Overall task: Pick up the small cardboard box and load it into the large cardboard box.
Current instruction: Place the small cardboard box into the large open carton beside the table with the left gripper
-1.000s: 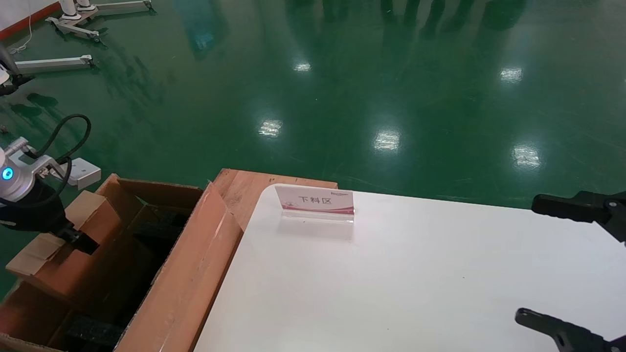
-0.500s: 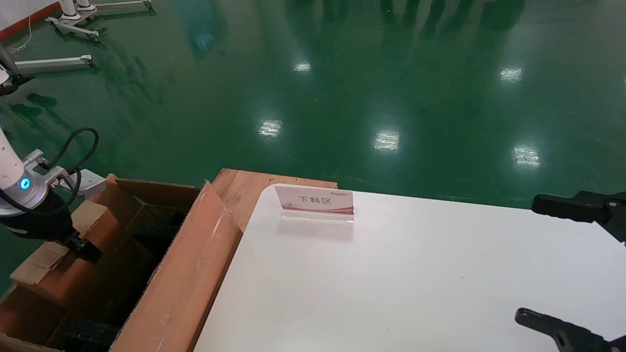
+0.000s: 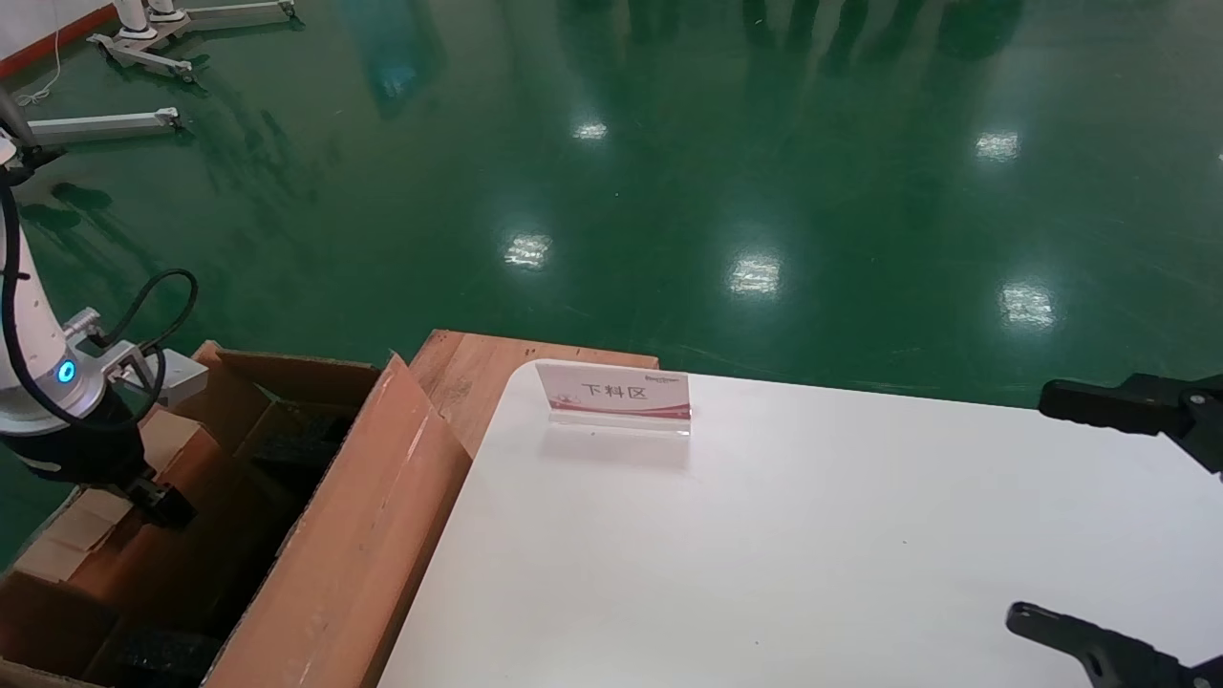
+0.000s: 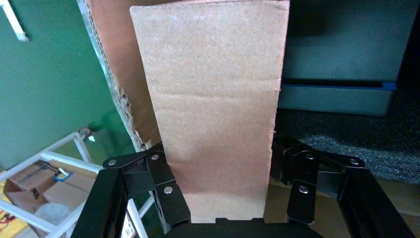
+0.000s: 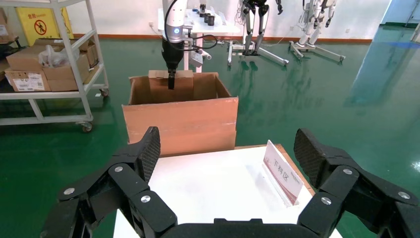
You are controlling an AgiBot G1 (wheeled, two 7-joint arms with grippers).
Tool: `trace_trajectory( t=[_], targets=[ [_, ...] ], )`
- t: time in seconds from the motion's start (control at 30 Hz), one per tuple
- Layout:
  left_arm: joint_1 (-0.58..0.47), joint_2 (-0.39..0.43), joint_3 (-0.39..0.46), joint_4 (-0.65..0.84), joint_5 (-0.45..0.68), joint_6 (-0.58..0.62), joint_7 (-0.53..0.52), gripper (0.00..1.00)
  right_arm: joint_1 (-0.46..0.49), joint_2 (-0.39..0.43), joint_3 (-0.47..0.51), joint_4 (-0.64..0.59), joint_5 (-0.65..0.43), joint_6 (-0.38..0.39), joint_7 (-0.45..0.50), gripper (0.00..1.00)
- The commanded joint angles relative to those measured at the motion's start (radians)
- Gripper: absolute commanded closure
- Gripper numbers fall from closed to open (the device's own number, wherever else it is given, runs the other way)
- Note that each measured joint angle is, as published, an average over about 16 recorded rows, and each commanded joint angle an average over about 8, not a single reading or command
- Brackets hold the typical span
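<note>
The small cardboard box [image 3: 196, 459], reddish-brown with paler tan end flaps, hangs tilted inside the large cardboard box [image 3: 363, 535] at the far left. My left gripper [image 3: 158, 502] is shut on it from above. In the left wrist view the small box [image 4: 218, 99] fills the space between the fingers of the left gripper [image 4: 218, 158], with black foam [image 4: 346, 144] beyond. The right wrist view shows the large box [image 5: 181, 124] with the small box [image 5: 184, 87] in its opening. My right gripper [image 3: 1051, 516] is open and empty over the table's right edge.
A white table [image 3: 764, 535] stands to the right of the carton, with a small pink-and-white sign [image 3: 616, 392] near its far edge. A wooden board [image 3: 478, 368] sits behind the table corner. A shelving cart [image 5: 49, 64] stands beyond the carton. The floor is green.
My left gripper has moved down with the small box, which now sits lower inside the large carton. The right arm has not moved.
</note>
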Motion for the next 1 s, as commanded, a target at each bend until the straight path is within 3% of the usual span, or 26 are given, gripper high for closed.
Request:
trace_trajectory(
  t=[0.03, 0.1, 0.17, 1.0],
  targets=[
    [0.007, 0.004, -0.001, 0.012, -0.005, 0.005, 0.001, 0.39, 0.0, 0.0, 0.0, 0.0, 0.0, 0.0, 0.0, 0.0],
    [0.009, 0.006, -0.002, 0.017, -0.007, 0.006, 0.001, 0.14, 0.0, 0.0, 0.0, 0.0, 0.0, 0.0, 0.0, 0.0],
    [0.011, 0.007, -0.002, 0.021, -0.009, 0.007, 0.002, 0.0, 0.0, 0.0, 0.0, 0.0, 0.0, 0.0, 0.0, 0.0],
    [0.006, 0.002, 0.0, 0.009, -0.002, 0.008, 0.001, 0.0, 0.0, 0.0, 0.0, 0.0, 0.0, 0.0, 0.0, 0.0]
  ],
)
